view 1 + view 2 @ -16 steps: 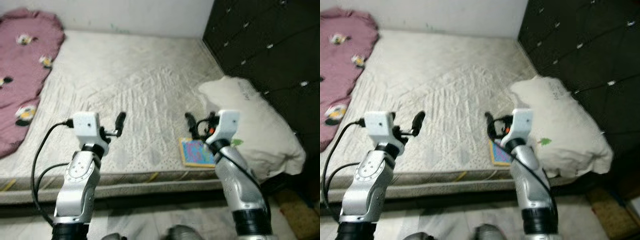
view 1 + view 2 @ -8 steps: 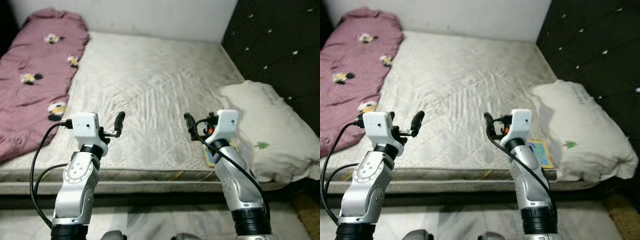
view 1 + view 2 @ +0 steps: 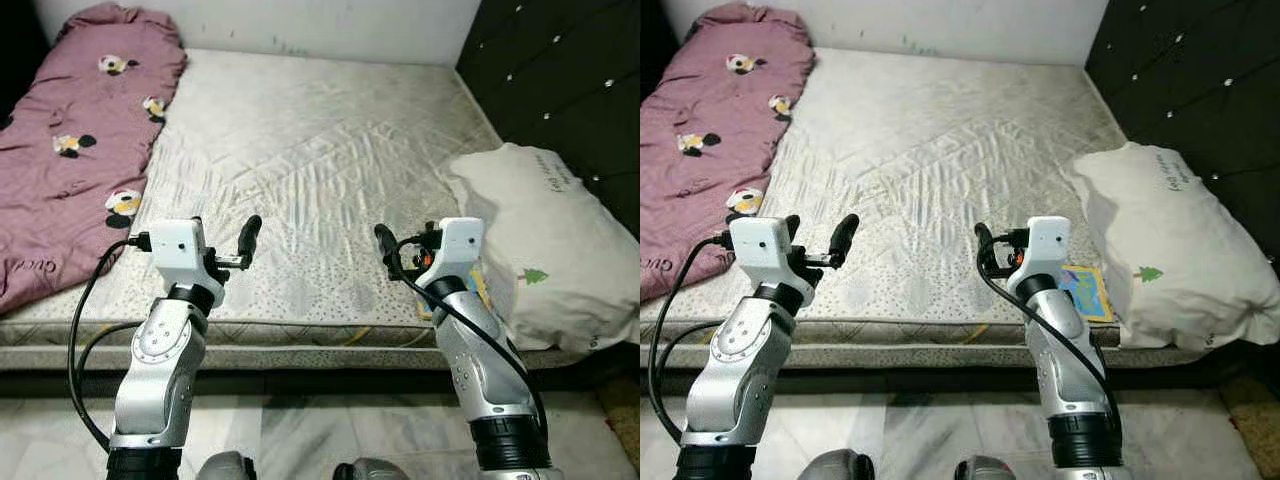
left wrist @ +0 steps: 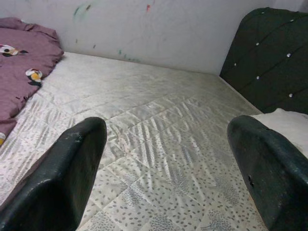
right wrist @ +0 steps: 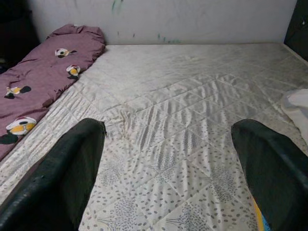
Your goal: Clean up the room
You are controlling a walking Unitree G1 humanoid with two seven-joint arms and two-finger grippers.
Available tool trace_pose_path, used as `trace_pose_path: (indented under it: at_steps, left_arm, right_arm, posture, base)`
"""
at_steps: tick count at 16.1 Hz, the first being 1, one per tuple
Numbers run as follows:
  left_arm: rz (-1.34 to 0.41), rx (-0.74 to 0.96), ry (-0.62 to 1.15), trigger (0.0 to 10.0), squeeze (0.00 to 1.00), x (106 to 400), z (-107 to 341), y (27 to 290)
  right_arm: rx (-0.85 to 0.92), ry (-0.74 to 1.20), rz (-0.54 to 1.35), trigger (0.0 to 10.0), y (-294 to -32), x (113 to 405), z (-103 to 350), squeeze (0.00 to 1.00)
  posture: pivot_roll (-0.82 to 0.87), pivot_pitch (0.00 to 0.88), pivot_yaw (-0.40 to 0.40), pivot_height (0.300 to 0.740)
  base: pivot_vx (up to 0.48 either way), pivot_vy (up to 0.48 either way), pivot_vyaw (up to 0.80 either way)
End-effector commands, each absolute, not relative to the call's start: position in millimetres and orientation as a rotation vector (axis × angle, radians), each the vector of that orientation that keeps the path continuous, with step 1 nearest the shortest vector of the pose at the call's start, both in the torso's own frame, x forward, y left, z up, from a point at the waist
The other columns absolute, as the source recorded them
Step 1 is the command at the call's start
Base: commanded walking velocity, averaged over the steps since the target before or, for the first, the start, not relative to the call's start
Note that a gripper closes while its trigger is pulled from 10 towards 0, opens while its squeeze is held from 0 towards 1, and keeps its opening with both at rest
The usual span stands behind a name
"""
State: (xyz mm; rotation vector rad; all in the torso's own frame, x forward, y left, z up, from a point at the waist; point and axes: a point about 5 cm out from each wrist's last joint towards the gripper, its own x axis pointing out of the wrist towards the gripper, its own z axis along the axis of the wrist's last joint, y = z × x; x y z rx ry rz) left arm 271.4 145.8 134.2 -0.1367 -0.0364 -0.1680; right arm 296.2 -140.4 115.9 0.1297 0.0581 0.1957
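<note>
A pale quilted mattress lies in front of me. Along its left side spreads a crumpled pink blanket with cartoon prints. A white pillow rests at the right, against the headboard side. A colourful book lies flat beside the pillow, near the mattress's front edge. My left gripper and right gripper are both raised over the front edge, open and empty. The right gripper's finger hovers just left of the book.
A dark tufted headboard stands along the right. A white wall closes the far end. Pale tiled floor runs under my arms, before the mattress's front edge.
The camera has swung left and pulled back: the blanket now shows more fully, while the pillow and book sit further right. Both arms hold the same pose.
</note>
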Motion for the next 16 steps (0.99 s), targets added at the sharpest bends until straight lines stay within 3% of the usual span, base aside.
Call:
trace_pose_path:
  at_steps: [1, 12, 16]
  left_arm:
    - [-0.187, -0.139, -0.045, 10.0, 0.0, 269.8, 136.8, 144.5]
    - [-0.209, -0.146, -0.039, 10.0, 0.0, 268.1, 135.5, 139.8]
    - [-0.187, -0.131, -0.021, 10.0, 0.0, 269.3, 132.9, 138.2]
  right_arm:
    - [0.127, 0.052, 0.175, 10.0, -144.2, 295.6, 118.1, 0.0]
    - [0.12, 0.064, 0.155, 10.0, -146.5, 295.9, 116.4, 0.0]
    - [0.108, 0.068, 0.143, 10.0, -149.2, 295.8, 115.4, 0.0]
  posture:
    - [0.0, 0.051, -0.075, 0.74]
    - [0.0, 0.042, -0.076, 0.74]
    - [0.0, 0.041, -0.076, 0.74]
  base:
    - [0.3, 0.0, 0.0]
    - [0.411, 0.0, 0.0]
    - [0.06, 0.0, 0.0]
